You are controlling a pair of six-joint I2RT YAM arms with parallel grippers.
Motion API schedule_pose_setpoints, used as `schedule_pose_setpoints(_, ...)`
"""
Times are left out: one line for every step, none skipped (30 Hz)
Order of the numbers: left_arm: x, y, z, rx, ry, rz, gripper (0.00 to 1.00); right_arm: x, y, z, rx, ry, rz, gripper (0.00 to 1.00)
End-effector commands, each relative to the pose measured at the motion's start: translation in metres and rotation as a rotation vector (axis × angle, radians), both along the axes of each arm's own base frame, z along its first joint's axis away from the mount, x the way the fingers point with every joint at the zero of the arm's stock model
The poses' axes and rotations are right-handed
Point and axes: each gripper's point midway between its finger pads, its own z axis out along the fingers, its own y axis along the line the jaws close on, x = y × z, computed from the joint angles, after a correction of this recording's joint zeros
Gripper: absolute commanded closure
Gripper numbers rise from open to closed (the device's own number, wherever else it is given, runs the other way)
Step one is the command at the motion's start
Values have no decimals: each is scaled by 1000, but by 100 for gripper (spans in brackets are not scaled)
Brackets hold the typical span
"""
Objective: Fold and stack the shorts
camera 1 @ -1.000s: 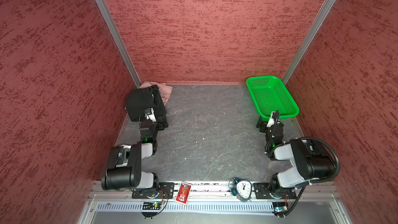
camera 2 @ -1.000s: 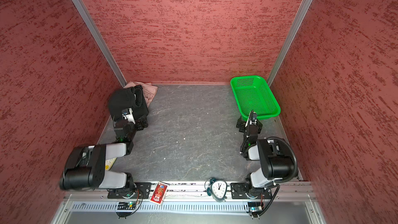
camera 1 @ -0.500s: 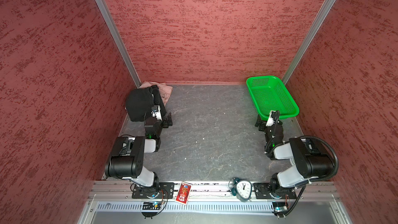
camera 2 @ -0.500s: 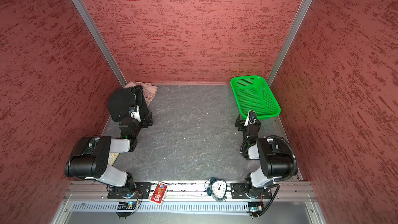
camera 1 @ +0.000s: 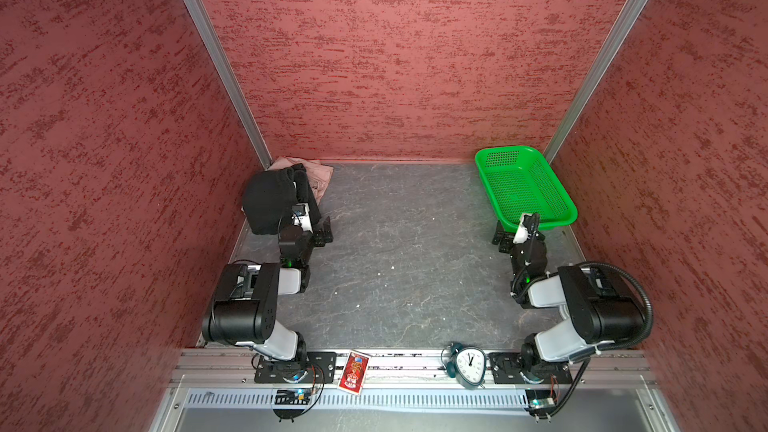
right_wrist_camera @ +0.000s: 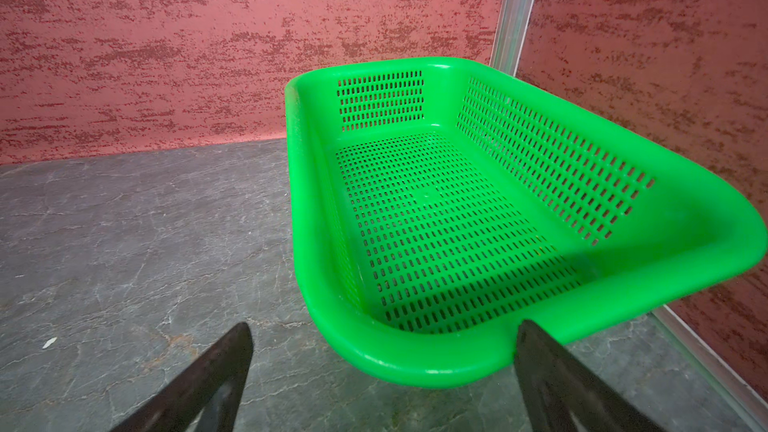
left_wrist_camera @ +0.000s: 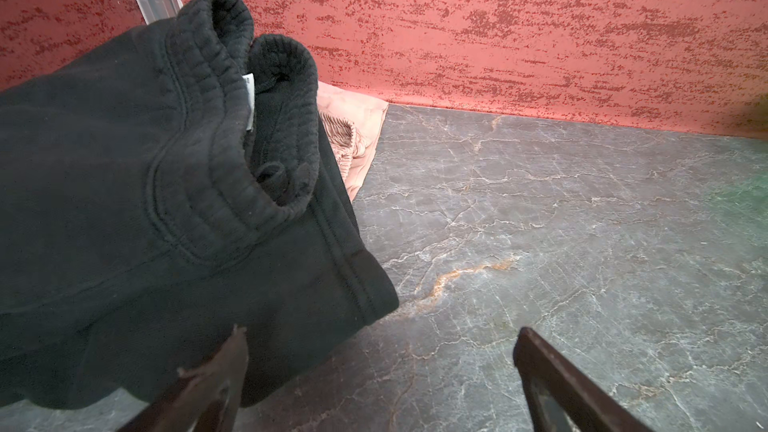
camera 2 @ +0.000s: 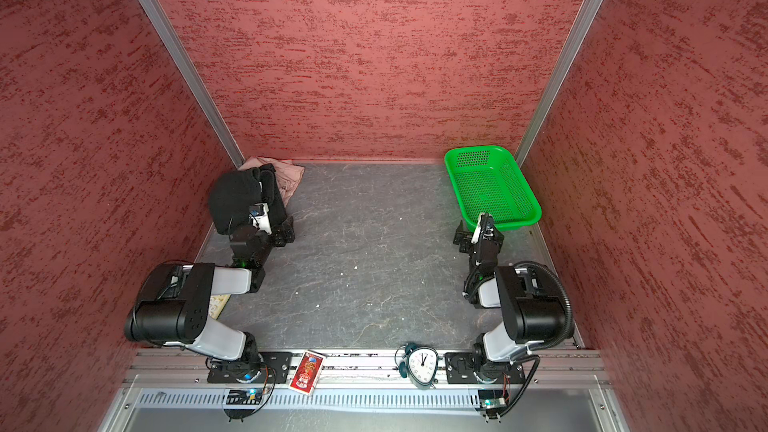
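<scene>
Across the grey marbled table (camera 1: 395, 263), the green plastic mesh basket (camera 1: 519, 189) sits in the far right corner. My right claw (right_wrist_camera: 382, 330) gapes wide and empty at its near rim, so a careless swing could shove it. In the far left corner, the bulky black fabric shorts (camera 1: 266, 201) lie heaped on the dusty pink shorts (camera 1: 320, 174). My left claw (left_wrist_camera: 380, 338), wide and empty, hovers at the black hem, and snagging it could drag the stack apart.

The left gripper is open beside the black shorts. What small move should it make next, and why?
Probably draw the left gripper back a little, with jaws open. The black shorts already lie folded on the pink shorts, and one finger sits near their hem, so closing or pushing could disturb the stack.
</scene>
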Motion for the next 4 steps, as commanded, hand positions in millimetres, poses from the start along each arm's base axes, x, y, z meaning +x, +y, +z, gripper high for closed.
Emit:
schedule_pose_setpoints(3, 2, 7, 15, -25, 5, 1, 9, 0, 16, -6, -48, 17, 1)
schedule_pose_setpoints(3, 2, 8, 16, -26, 5, 1, 8, 0, 16, -6, -46, 18, 1)
schedule_pose_setpoints(3, 2, 8, 15, -25, 5, 1, 8, 0, 16, -6, -48, 19, 1)
schedule_pose_setpoints(3, 2, 7, 15, -24, 6, 1, 8, 0, 16, -6, -49, 17, 1)
